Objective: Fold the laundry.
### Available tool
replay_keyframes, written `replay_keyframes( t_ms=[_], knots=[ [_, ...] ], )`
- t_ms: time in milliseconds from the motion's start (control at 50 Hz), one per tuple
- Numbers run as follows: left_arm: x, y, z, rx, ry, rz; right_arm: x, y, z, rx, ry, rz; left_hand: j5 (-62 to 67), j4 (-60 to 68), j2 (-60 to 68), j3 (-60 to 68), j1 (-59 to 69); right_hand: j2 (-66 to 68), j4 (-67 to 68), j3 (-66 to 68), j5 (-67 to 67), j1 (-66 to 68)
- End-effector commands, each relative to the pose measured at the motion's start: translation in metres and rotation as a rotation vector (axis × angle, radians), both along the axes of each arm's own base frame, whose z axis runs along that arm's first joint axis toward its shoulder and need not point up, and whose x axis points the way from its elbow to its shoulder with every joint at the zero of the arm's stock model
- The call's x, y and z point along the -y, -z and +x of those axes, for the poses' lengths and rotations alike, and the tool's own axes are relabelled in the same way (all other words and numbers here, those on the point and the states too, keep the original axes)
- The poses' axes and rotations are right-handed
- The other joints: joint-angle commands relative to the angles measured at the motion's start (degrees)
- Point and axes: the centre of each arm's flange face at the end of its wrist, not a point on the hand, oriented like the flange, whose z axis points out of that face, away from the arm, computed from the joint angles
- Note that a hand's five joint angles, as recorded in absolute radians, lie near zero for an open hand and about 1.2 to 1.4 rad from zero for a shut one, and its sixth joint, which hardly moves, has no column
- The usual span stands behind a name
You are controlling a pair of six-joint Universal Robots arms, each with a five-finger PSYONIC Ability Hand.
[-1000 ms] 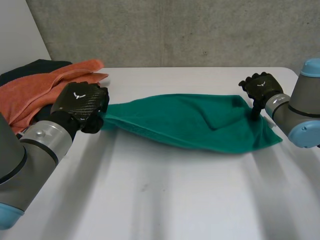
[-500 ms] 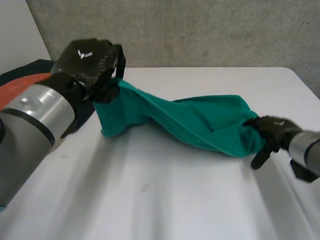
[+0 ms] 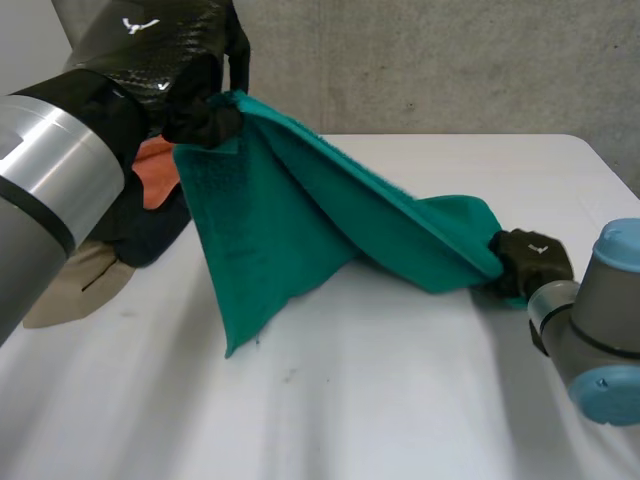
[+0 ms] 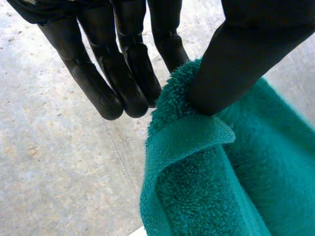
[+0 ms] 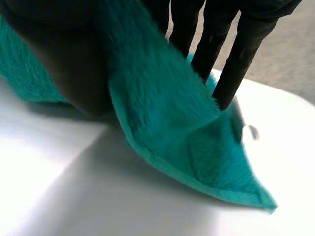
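Since 0.5 s ago left hand rises further, taking its corner of the green towel high off the white table; right hand stays low at the table's right side. Right hand: towel's other end clamped between thumb and straight fingers, a loose corner flat on the table past the fingertips. Towel slopes from there up to the left hand, one free corner hanging toward the table. Left hand: thumb pinches the hemmed corner against close-set fingers. Further back, table's left: beige cloth, dark cloth, orange cloth; concrete wall behind
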Motion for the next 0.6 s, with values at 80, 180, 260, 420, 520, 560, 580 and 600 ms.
replay_keyframes(
  t_ms=[80,180,260,420,520,560,580,600],
  knots=[
    [0.021,0.007,0.030,-0.023,-0.111,0.037,0.021,-0.031,-0.030,-0.021,0.037,-0.040,13.4,11.5,11.3,11.8,13.3,-1.9,-1.7,-1.7,-1.6,-1.8],
    [0.030,0.018,0.038,-0.015,-0.122,0.076,0.026,-0.031,-0.035,-0.011,-0.024,-0.015,13.4,11.5,11.3,11.8,13.3,15.9,16.1,16.1,16.3,16.0],
    [0.033,0.028,0.042,-0.013,-0.123,0.107,0.029,-0.027,-0.030,0.020,-0.141,0.017,13.4,11.5,11.3,11.8,13.3,30.2,30.4,30.4,30.5,30.3],
    [0.047,0.059,0.060,0.032,-0.204,0.202,0.022,-0.093,-0.058,-0.079,-0.156,0.063,13.4,11.5,11.3,11.8,13.3,30.2,30.4,30.4,30.5,30.3],
    [0.052,0.086,0.058,0.128,-0.180,0.270,-0.012,-0.146,-0.070,-0.300,-0.294,0.159,13.4,11.5,11.3,11.8,13.3,30.2,30.4,30.4,30.5,30.3],
    [0.054,0.098,0.056,0.183,-0.170,0.296,-0.022,-0.152,-0.069,-0.355,-0.358,0.192,13.4,11.5,11.3,11.8,13.3,30.2,30.4,30.4,30.5,30.3],
    [0.055,0.104,0.055,0.211,-0.162,0.312,-0.026,-0.153,-0.068,-0.379,-0.388,0.212,13.4,11.5,11.3,11.8,13.3,30.2,30.4,30.4,30.5,30.3],
    [0.058,0.119,0.052,0.269,-0.150,0.344,-0.033,-0.151,-0.066,-0.423,-0.445,0.259,13.4,11.5,11.3,11.8,13.3,30.2,30.4,30.4,30.5,30.3]
  ],
)
